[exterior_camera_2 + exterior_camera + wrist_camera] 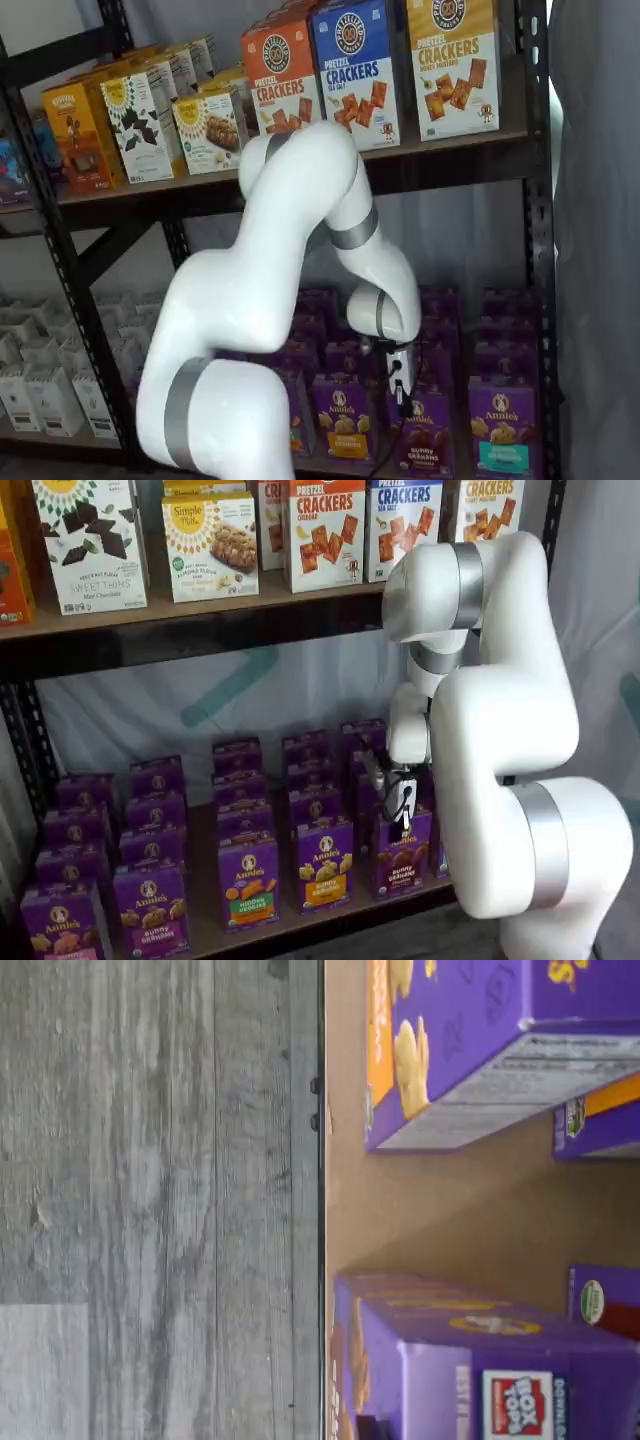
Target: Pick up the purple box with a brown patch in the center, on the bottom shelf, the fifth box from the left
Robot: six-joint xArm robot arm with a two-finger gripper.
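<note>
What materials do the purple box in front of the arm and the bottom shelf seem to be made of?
The purple box looks like thin printed cardboard with a slight sheen: sharp folded edges and colour printing. The bottom shelf looks like a matte brown board, perhaps wood or fibreboard, with a dark, probably metal, front rail.

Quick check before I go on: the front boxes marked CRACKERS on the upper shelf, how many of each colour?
Orange box: 1
Blue box: 1
Yellow box: 1
Total: 3

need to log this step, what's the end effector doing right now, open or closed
end effector: cannot be told; it hangs at the front of the purple box, fingers not clearly visible in either shelf view.
</note>
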